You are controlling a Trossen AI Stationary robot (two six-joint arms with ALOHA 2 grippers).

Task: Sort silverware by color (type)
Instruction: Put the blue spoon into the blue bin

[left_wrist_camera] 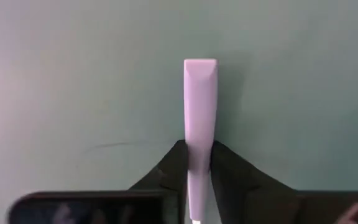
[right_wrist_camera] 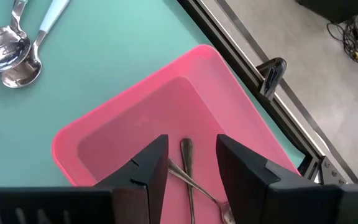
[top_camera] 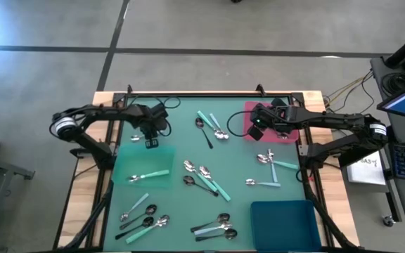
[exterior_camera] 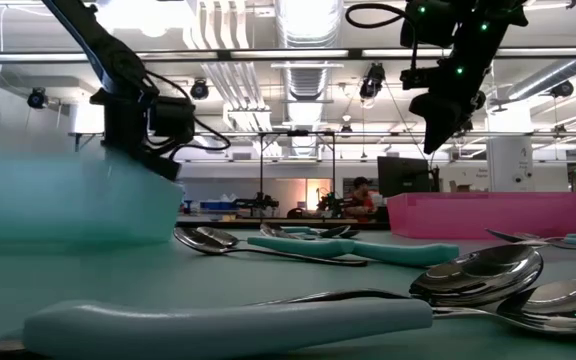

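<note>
My left gripper [top_camera: 150,139] hovers over the teal table just beyond the pale green tray [top_camera: 133,163], which holds one pale-handled spoon [top_camera: 140,177]. It is shut on a pale blue spoon handle [left_wrist_camera: 199,99]. My right gripper [top_camera: 257,128] is open above the pink tray [right_wrist_camera: 135,118]. In the right wrist view, two all-metal spoons [right_wrist_camera: 187,163] lie crossed on the tray floor between and below its fingers [right_wrist_camera: 148,168], untouched. Several more spoons with teal, pale blue and dark handles lie scattered over the table [top_camera: 206,179]. My left gripper [left_wrist_camera: 199,149] pinches the pale blue spoon by its handle [left_wrist_camera: 199,140], between the two fingers. The handle's flat free end [left_wrist_camera: 200,65] sticks out past the fingertips, over the table. The bowl end shows to the left of the gripper.
A dark blue tray [top_camera: 285,216] sits at the near right corner. Spoon clusters lie near left [top_camera: 143,218], near centre [top_camera: 216,226], right [top_camera: 269,165] and far centre [top_camera: 209,128]. A raised frame [right_wrist_camera: 272,74] borders the table, right behind the pink tray.
</note>
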